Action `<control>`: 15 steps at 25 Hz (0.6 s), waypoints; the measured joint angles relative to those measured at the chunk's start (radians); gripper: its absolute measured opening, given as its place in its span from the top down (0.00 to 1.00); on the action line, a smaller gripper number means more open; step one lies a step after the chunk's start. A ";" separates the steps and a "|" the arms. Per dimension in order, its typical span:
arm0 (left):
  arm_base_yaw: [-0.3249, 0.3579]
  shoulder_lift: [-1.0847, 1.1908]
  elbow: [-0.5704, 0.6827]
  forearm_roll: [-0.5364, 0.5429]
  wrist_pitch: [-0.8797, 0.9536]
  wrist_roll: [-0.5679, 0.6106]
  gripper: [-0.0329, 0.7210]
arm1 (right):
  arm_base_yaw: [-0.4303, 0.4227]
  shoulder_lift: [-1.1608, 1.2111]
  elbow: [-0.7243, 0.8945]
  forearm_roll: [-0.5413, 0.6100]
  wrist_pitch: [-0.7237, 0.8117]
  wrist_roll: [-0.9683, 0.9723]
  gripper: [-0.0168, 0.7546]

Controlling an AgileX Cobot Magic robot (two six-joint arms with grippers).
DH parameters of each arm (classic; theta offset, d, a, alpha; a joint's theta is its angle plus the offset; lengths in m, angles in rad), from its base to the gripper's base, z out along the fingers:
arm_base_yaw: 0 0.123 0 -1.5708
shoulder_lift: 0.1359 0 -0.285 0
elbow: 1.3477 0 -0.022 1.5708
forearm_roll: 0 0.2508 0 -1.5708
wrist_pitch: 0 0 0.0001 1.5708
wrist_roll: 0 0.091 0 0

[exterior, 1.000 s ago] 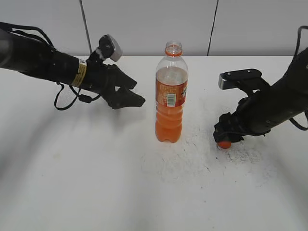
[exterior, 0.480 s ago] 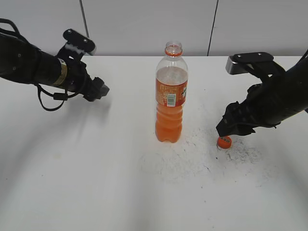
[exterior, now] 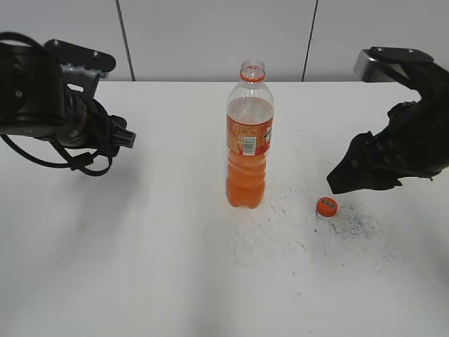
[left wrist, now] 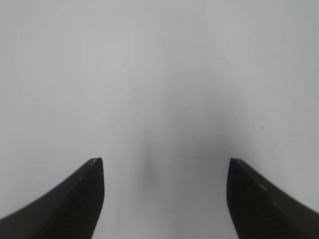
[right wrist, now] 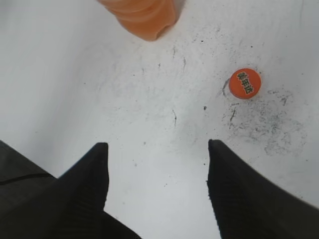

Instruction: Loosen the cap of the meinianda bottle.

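On table, cap lies off the meinianda bottle.

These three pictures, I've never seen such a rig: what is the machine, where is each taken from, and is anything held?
It is a robot with two black arms at a white table. The wide picture looks down from in front; the other two come from cameras on each wrist, looking past the fingers. The left gripper and right gripper are both open and hold nothing. The meinianda bottle stands upright, its neck open. Its orange cap lies on the table to the bottle's right, apart from the right gripper.
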State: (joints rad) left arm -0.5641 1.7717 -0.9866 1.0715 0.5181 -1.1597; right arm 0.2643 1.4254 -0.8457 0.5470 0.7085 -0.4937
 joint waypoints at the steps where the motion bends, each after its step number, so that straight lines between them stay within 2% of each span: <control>1: -0.016 -0.028 0.000 -0.083 0.042 0.072 0.18 | 0.000 -0.027 0.000 0.000 0.019 0.001 0.38; 3: -0.034 -0.081 0.000 -0.237 0.084 0.202 0.18 | 0.000 -0.063 0.000 0.000 0.042 0.001 0.38; 6: -0.039 -0.173 0.000 -0.398 0.157 0.346 0.19 | 0.000 -0.138 0.000 -0.008 0.075 0.001 0.38; 11: -0.039 -0.355 0.004 -0.558 0.251 0.568 0.19 | 0.000 -0.250 0.000 -0.049 0.185 0.020 0.38; 15: -0.043 -0.564 0.057 -0.663 0.268 0.708 0.19 | 0.000 -0.351 0.000 -0.103 0.267 0.070 0.38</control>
State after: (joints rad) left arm -0.6070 1.2077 -0.9294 0.4088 0.7865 -0.4518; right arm 0.2643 1.0742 -0.8457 0.4437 0.9758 -0.4241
